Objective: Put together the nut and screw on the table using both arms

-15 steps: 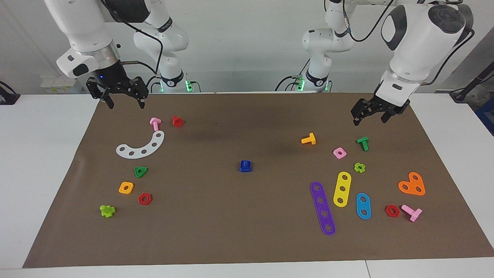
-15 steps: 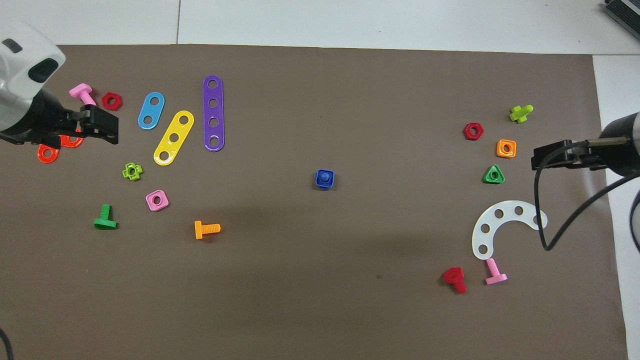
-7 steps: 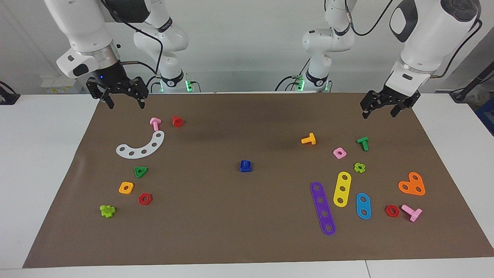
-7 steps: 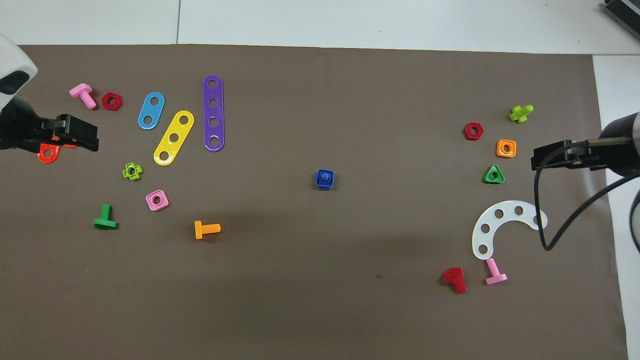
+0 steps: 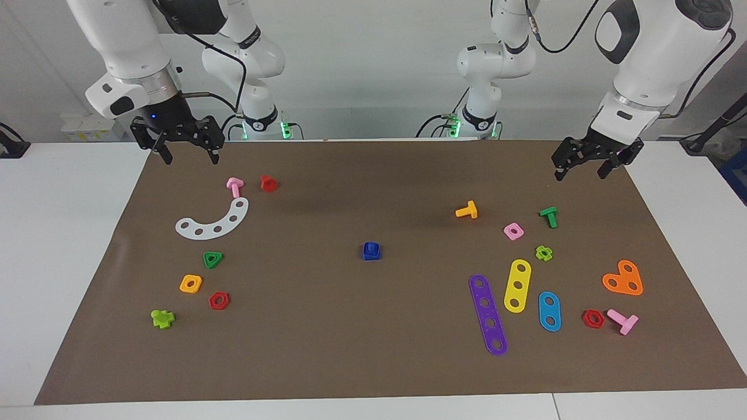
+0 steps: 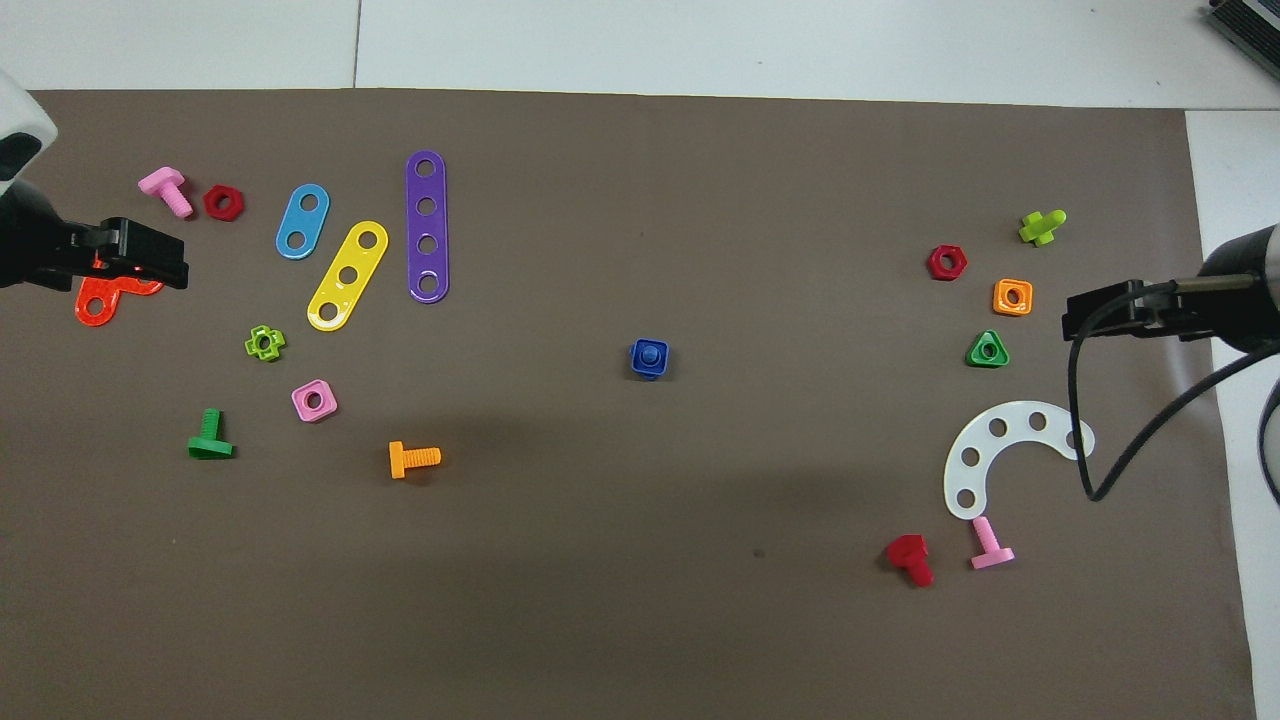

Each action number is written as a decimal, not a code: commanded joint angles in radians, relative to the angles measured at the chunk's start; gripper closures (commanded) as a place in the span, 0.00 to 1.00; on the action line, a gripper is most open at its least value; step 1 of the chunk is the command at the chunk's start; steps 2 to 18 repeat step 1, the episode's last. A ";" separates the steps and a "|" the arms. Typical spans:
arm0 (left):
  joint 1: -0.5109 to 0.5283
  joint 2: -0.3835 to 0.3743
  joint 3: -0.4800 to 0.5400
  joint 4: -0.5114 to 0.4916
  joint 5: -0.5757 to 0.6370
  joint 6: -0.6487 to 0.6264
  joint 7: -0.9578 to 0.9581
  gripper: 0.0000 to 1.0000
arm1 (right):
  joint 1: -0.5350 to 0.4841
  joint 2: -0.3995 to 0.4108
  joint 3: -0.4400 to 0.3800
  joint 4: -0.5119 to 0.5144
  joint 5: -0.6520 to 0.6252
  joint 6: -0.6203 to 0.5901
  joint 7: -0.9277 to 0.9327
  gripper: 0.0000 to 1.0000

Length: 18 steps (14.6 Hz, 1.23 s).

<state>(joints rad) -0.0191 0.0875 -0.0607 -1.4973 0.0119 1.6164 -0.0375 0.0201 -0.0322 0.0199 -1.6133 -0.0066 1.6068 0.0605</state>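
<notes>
Nut [image 5: 371,251] with screw [image 6: 650,353] seated in it, mid-mat, well apart from other parts. Left gripper [image 5: 589,163] and right gripper [image 5: 185,142] are raised, unclenched, empty, at opposite mat sides. Loosening is risked if the pair is knocked by a returning arm.

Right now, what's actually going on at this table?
Nothing is being handled. The dark-blue nut lies at the middle of the brown mat with the blue screw seated in its hole, so the pair looks assembled. Both claws are open, empty and raised over the mat's opposite sides: the left claw at its arm's end, the right claw on the side with the white arc. The other coloured pieces lie scattered, untouched.
</notes>
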 commanded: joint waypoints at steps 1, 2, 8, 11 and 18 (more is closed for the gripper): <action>0.007 -0.021 -0.005 -0.032 0.019 0.020 0.010 0.00 | -0.009 -0.023 0.006 -0.025 0.028 0.009 -0.002 0.00; 0.007 -0.021 -0.005 -0.032 0.019 0.020 0.010 0.00 | -0.009 -0.023 0.006 -0.025 0.028 0.009 -0.002 0.00; 0.007 -0.021 -0.005 -0.032 0.019 0.020 0.010 0.00 | -0.009 -0.023 0.006 -0.025 0.028 0.009 -0.002 0.00; 0.007 -0.021 -0.005 -0.032 0.019 0.020 0.010 0.00 | -0.009 -0.023 0.006 -0.025 0.028 0.009 -0.002 0.00; 0.007 -0.021 -0.005 -0.032 0.019 0.020 0.010 0.00 | -0.009 -0.023 0.006 -0.025 0.028 0.009 -0.002 0.00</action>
